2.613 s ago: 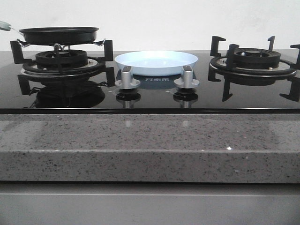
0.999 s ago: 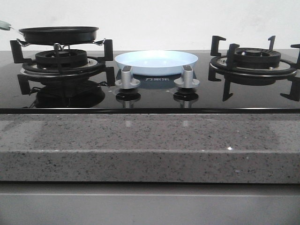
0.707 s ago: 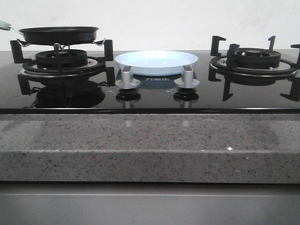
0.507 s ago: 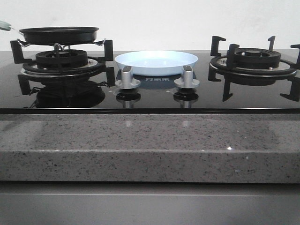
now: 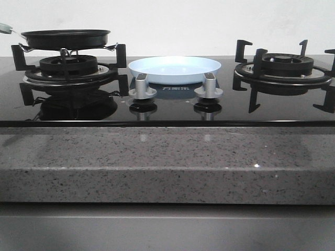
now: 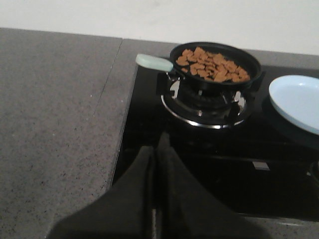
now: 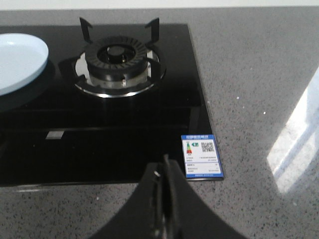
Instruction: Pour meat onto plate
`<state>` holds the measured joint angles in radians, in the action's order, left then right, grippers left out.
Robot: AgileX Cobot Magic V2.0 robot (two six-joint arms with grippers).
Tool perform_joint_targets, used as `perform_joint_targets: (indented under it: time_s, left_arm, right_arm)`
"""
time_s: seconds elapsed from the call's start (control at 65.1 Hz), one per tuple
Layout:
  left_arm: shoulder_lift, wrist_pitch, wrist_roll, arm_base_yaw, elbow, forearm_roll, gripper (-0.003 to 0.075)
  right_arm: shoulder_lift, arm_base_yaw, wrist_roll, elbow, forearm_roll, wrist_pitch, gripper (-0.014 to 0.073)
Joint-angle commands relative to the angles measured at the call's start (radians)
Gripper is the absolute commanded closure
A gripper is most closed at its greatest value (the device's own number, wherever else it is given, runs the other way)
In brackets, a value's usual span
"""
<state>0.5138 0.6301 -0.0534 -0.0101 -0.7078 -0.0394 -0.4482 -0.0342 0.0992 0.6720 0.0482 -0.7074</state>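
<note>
The meat (image 6: 212, 64) sits in the black pan (image 6: 215, 65) ahead of the clenched, empty left hand (image 6: 155, 149), its pale handle (image 6: 154, 61) pointing away from the plate (image 6: 297, 100); the right hand (image 7: 163, 175), also clenched, is farther.

The heap of thin brown meat strips (image 6: 213, 63) lies in the round black frying pan (image 5: 66, 38), which sits on the left black iron burner grate (image 5: 69, 67). The shallow pale-blue round plate (image 5: 175, 69) rests on the glossy black glass hob (image 5: 172, 109) between that grate and the right black iron burner grate (image 5: 285, 68), just behind two silver metal knobs (image 5: 142, 88).
</note>
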Motion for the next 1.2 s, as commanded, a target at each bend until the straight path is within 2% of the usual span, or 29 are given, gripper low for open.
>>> perform_joint_targets:
  time_s: [0.0,0.108,0.184,0.292,0.369,0.4,0.461,0.538,0.599,0.799,0.922,1.045,1.183]
  left_arm:
    - [0.031,-0.051,-0.001,-0.008,-0.022,-0.034,0.0741]
    - [0.045,-0.036,-0.001,-0.008,-0.022,-0.036,0.0741]
    - [0.048,-0.036,-0.001,-0.008,-0.022,-0.033,0.074]
    - [0.048,-0.034,-0.001,-0.008,-0.022,-0.022,0.0715]
    - [0.048,-0.034,-0.001,-0.008,-0.022,-0.018,0.0616]
    - [0.048,-0.034,-0.001,-0.008,-0.022,-0.018,0.0552]
    - [0.048,-0.036,-0.001,-0.008,-0.022,-0.018,0.0419]
    - [0.048,-0.043,-0.001,-0.008,-0.022,-0.018,0.0267]
    - [0.048,-0.054,-0.001,-0.008,-0.022,-0.018,0.0211]
    - [0.048,-0.062,-0.001,-0.008,-0.022,-0.021,0.0207]
    - [0.048,-0.062,-0.001,-0.008,-0.022,-0.021,0.0207]
    - [0.048,-0.062,-0.001,-0.008,-0.022,-0.021,0.0207]
    - [0.048,-0.062,-0.001,-0.008,-0.022,-0.022,0.0207]
  right_arm:
    - [-0.029,-0.004,-0.012,0.032,0.016,0.056,0.0664]
    - [-0.035,-0.004,-0.047,0.032,0.016,0.054,0.0653]
    - [-0.035,-0.004,-0.071,0.032,0.016,0.052,0.0603]
    - [-0.035,-0.004,-0.078,0.032,0.016,0.05,0.0394]
    - [-0.035,-0.004,-0.078,0.032,0.016,0.048,0.0216]
    - [-0.035,-0.004,-0.078,0.032,0.016,0.048,0.0153]
    - [-0.035,-0.004,-0.078,0.032,0.016,0.044,0.0083]
    - [-0.035,-0.004,-0.078,0.032,0.016,0.035,0.0072]
    - [-0.035,-0.004,-0.078,0.032,0.016,0.032,0.0076]
    - [-0.035,-0.004,-0.077,0.032,-0.007,0.013,0.0076]
    - [-0.06,0.005,-0.116,0.064,-0.094,0.017,0.0076]
    - [-0.159,0.076,-0.233,0.144,-0.198,-0.018,0.0077]
    - [-0.313,0.163,-0.242,0.262,-0.201,-0.037,0.0077]
